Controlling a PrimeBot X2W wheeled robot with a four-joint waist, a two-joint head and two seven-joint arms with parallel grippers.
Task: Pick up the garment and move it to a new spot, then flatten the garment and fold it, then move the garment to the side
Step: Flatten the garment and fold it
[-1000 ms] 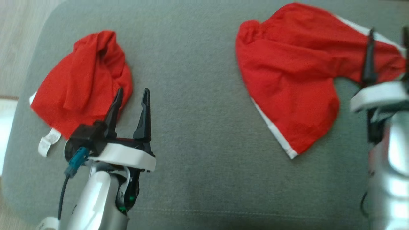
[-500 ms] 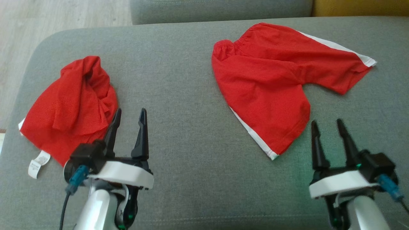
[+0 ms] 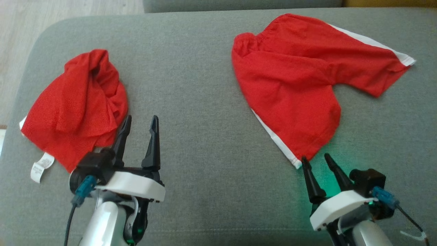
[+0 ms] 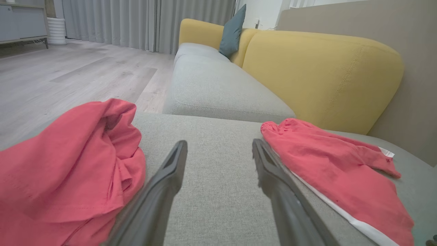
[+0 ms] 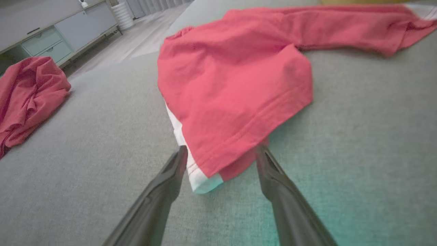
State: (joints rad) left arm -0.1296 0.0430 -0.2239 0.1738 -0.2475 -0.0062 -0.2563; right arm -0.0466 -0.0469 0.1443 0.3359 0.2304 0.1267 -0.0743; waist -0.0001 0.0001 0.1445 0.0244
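Head view: red shorts (image 3: pixel 290 78) at two o'clock on the grey cushion (image 3: pixel 205 102), crumpled red garment (image 3: pixel 75 106) at nine. Left gripper (image 3: pixel 141 119) and right gripper (image 3: pixel 314 157) gape empty; right wrist view sets the shorts' hem between the fingertips (image 5: pixel 177 160).

- Grey seat cushion (image 3: pixel 205 85) is spanning the foreground.
- Yellow backrest (image 4: pixel 317 75) is rising beside it, teal pillow (image 4: pixel 232 30) leaning on it.
- Grey curtains (image 4: pixel 136 24) are hanging beyond the wood floor (image 4: pixel 68 78).
- Drawer cabinet (image 5: pixel 61 34) is standing on that floor.
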